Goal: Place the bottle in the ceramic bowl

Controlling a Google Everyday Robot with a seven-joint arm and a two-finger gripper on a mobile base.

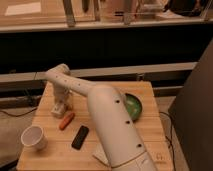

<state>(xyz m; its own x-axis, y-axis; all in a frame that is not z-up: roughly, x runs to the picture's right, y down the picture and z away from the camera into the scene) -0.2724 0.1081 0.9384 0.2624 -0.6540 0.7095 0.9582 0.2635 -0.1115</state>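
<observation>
My white arm reaches across the wooden table to its back left part. The gripper points down there, right at the small whitish bottle, which stands on the wood; the two blend together, so I cannot tell whether they touch. The ceramic bowl, green inside with a dark rim, sits at the table's right side, and my arm covers its left part. Bottle and bowl are far apart, with the arm between them.
An orange carrot-shaped piece lies just in front of the gripper. A black flat object lies nearer the front, and a white cup stands at the front left. A dark panel rises at the right.
</observation>
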